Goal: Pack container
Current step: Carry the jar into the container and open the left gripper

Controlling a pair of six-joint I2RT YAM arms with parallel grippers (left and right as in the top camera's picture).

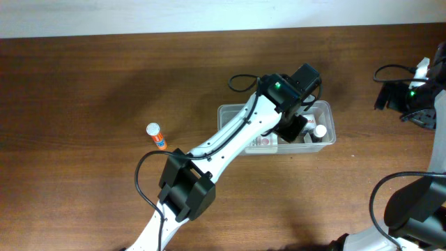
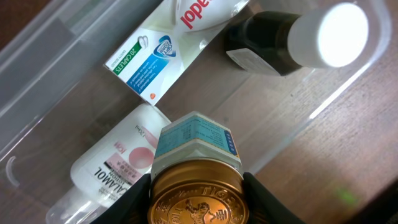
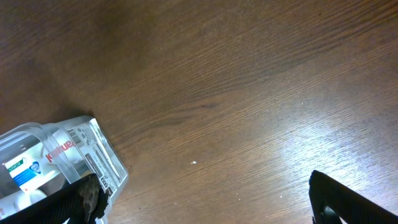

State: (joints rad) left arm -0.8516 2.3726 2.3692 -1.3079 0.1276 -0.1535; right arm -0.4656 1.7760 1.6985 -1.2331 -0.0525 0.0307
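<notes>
Clear container point(image 1: 230, 109) beneath left claw point(image 2: 196, 205), claw clamping gold-lidded jar point(image 2: 196, 168)

Overhead looks straight down on the whole table point(image 1: 83, 84). Left wrist cam's close up inside the container point(image 1: 332, 125); right wrist catches its corner from above, outside.

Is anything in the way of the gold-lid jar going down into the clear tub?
Mostly no. The left gripper holds the jar over the container; a pink-labelled bottle lies close beside it, bare floor ahead.
</notes>
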